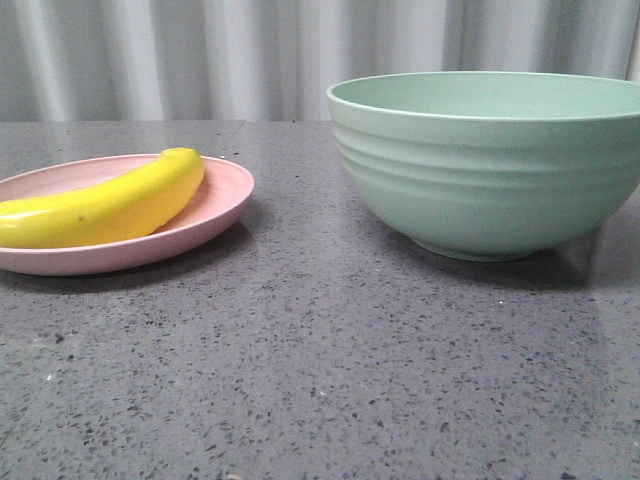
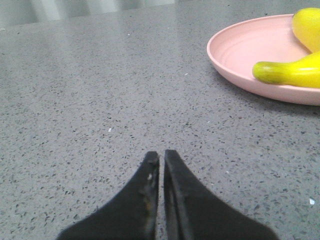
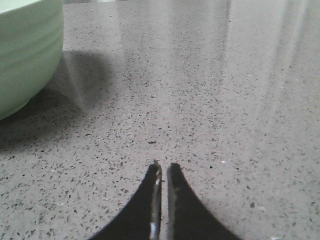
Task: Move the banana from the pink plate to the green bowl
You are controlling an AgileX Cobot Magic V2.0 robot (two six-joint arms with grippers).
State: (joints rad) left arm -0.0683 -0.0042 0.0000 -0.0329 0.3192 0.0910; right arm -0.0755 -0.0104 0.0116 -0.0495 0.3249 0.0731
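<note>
The yellow banana lies across the pink plate at the left of the front view. The big green bowl stands at the right, nothing showing inside from this angle. Neither gripper appears in the front view. In the left wrist view my left gripper is shut with nothing in it, low over the table, with the pink plate and banana some way off. My right gripper is shut and holds nothing; the green bowl is off to one side of it.
A grey speckled stone tabletop carries everything. A pale pleated curtain closes off the back. A stretch of bare tabletop separates plate and bowl.
</note>
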